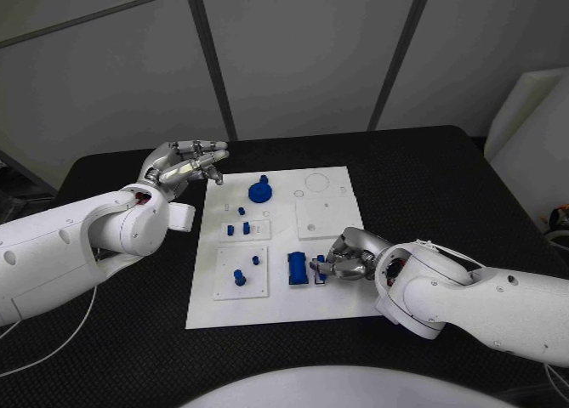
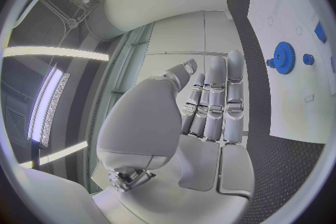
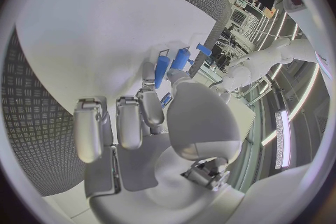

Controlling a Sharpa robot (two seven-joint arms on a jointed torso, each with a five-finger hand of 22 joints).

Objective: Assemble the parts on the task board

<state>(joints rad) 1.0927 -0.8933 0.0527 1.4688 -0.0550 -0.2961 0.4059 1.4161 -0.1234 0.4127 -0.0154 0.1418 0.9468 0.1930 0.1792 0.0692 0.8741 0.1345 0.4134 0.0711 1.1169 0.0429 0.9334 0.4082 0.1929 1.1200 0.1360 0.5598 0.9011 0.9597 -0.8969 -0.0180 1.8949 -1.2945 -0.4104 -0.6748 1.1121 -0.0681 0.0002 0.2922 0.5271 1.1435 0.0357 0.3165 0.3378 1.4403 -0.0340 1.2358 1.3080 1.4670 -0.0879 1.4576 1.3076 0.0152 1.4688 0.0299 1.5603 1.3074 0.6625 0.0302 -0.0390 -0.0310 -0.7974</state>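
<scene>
A black table [image 1: 444, 183] stands before pale wall panels, with the white board [image 1: 278, 302] lying in the middle of the frame.

The right hand [image 1: 343, 257], at lower centre-right, has its fingertips [image 1: 323, 269] drawn together over a small blue piece [image 1: 319, 265] near the board's lower middle. The wrist picture shows a blue piece [image 3: 162, 70] at the tips, so the hand appears to be pinching it, though the contact is partly hidden. Just to the left of it stands a larger blue block [image 1: 297, 267], close beside but not clearly touching.

To do this step well, the robot should probably keep the pinch light and the piece upright, line it up over its seat before pressing, and avoid nudging the block alongside.

Further out, short blue pegs [image 1: 240, 228] stand in a raised square to the upper left of the hand, and two more pegs stand in the square at lower left. A blue gear [image 1: 259, 189] sits near the board's top edge.

The left hand [image 1: 186, 163], at upper left, hovers off the board's top-left corner with fingers extended and slack, holding nothing. It might steady the board's edge if the piece resists.
</scene>
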